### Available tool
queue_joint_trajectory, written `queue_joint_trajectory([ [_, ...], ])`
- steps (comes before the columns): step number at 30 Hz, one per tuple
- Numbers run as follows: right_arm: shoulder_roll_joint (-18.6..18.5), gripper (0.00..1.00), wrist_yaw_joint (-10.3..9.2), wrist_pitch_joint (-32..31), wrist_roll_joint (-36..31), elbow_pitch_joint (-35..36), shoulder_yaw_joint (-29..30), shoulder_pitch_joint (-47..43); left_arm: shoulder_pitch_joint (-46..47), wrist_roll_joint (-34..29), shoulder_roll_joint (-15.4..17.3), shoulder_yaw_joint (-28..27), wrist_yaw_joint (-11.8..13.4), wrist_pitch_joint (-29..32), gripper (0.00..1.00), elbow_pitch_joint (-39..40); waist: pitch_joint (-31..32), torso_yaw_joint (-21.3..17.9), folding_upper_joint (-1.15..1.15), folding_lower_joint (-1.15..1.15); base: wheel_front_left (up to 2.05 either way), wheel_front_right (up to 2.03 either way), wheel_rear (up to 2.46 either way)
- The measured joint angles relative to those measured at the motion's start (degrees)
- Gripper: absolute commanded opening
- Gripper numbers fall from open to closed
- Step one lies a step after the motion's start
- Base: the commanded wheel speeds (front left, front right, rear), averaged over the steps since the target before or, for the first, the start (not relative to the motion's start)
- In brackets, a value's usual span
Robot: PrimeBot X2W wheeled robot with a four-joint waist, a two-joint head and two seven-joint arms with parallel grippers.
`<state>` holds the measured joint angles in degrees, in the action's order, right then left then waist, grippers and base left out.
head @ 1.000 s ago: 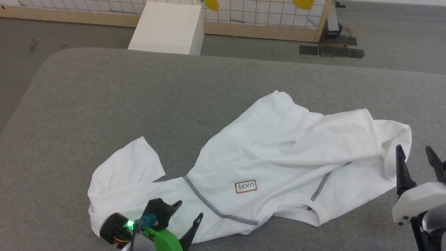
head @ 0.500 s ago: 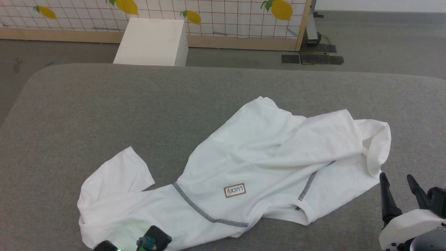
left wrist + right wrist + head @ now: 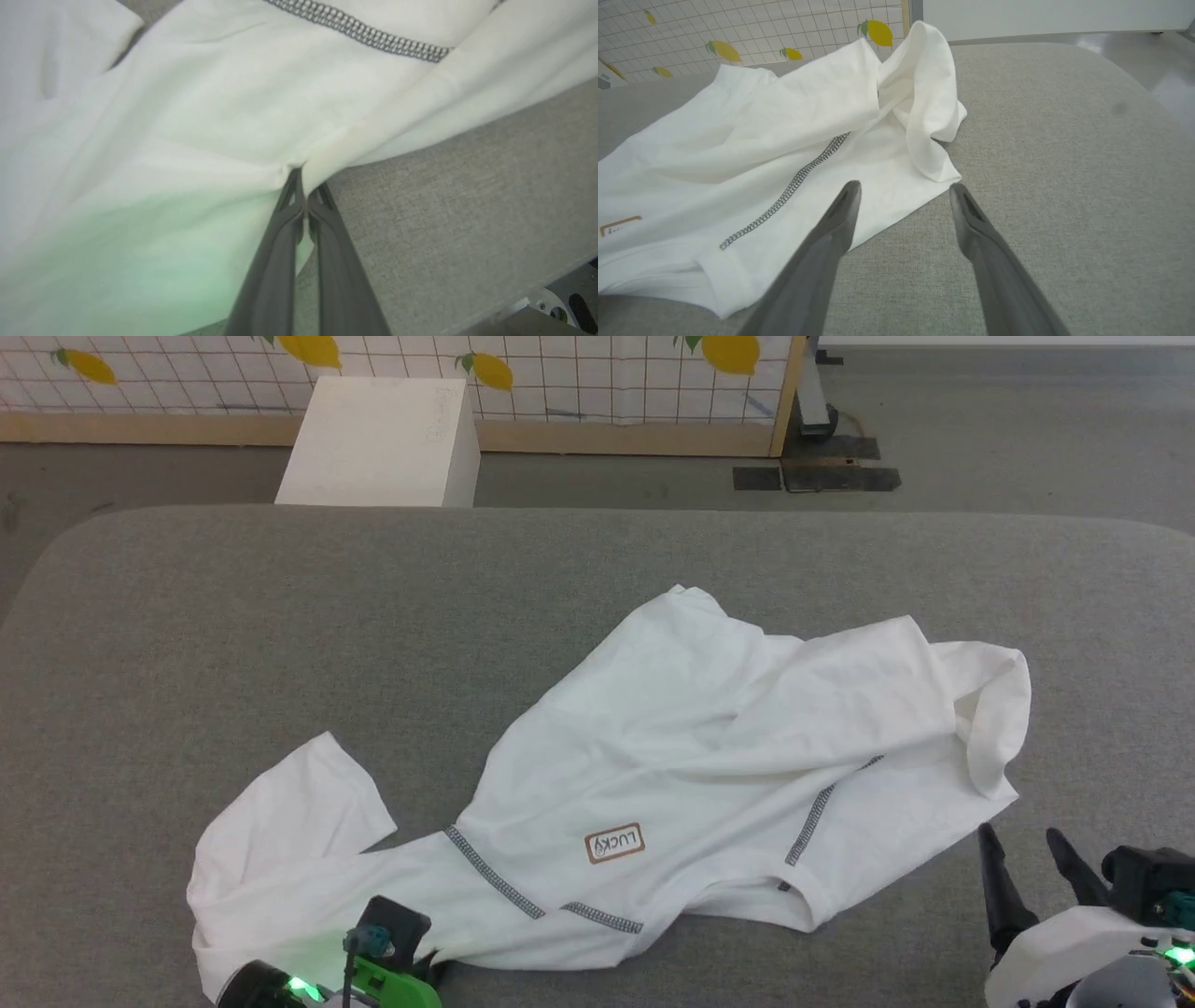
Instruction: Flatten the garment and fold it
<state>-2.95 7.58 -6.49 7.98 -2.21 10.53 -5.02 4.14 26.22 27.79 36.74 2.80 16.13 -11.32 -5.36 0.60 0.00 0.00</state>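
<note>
Grey fabric worktop (image 3: 280, 616) carries the garment (image 3: 709, 728), rumpled and patch-up, sprawling from lower left to middle right of the head view. At the lower left the left claw (image 3: 306, 179) is pinched tight on its near edge, probably to drag that side flat. The right claw (image 3: 903, 189) hangs wide apart and empty just beside the lower-right corner, seemingly poised to take it.

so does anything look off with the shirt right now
The garment lies askew and rumpled on the table, not flat. A fold at the robot's right curls back on itself, and fabric puckers where the left gripper pinches it.
</note>
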Motion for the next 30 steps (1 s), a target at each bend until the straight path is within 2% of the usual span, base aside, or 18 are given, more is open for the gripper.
queue_joint_trajectory([
  [7,0.1,1.0,0.0,-5.0,5.5,-4.9,-0.7,1.2,0.0,0.3,-1.1,-1.4,1.1,-5.4,0.0,-1.2,-0.3,0.6,0.0,0.0,0.0,0.0,0.0],
  [12,0.1,1.0,0.0,-12.6,10.7,-10.6,0.0,6.1,1.2,0.3,-1.9,-2.4,1.9,-7.5,0.0,-2.4,-0.9,1.4,0.0,0.0,0.0,0.0,0.0],
  [16,0.1,1.0,0.0,-18.2,10.6,-16.0,2.1,11.0,2.5,0.5,-2.3,-2.5,1.8,-8.2,0.0,-3.3,-1.6,2.2,0.0,0.0,0.0,0.0,0.0],
  [21,-0.2,1.0,0.0,-22.3,9.7,-22.4,5.4,18.2,4.5,0.5,-3.3,-2.1,1.3,-8.5,0.0,-4.0,-2.9,3.9,0.0,0.0,0.0,0.0,0.0],
  [22,-0.3,0.89,0.0,-22.8,9.6,-23.0,5.5,18.8,4.7,0.5,-3.5,-2.0,1.3,-8.7,0.0,-4.1,-3.1,4.0,0.0,0.0,0.0,0.0,0.0],
  [23,-0.4,0.45,0.0,-22.9,9.6,-23.2,5.5,19.3,4.8,0.6,-3.6,-1.9,1.2,-8.7,0.0,-4.2,-3.2,4.2,0.0,0.0,0.0,0.0,0.0],
  [24,-0.5,0.13,0.0,-22.8,9.4,-23.2,5.4,19.5,4.9,0.6,-3.7,-1.9,1.2,-8.7,0.0,-4.3,-3.2,4.3,0.0,0.0,0.0,0.0,0.0],
  [25,-0.4,0.0,0.0,-22.7,9.1,-23.2,5.5,19.5,5.0,0.6,-3.7,-1.8,1.2,-8.7,0.0,-4.3,-3.2,4.3,0.0,0.0,0.0,0.0,0.0],
  [30,-0.2,0.0,-0.01,-20.6,8.2,-20.8,5.5,17.9,5.0,0.7,-3.7,-1.8,0.8,-9.9,0.0,-4.0,-2.3,4.2,0.0,0.0,0.0,0.0,0.0],
])
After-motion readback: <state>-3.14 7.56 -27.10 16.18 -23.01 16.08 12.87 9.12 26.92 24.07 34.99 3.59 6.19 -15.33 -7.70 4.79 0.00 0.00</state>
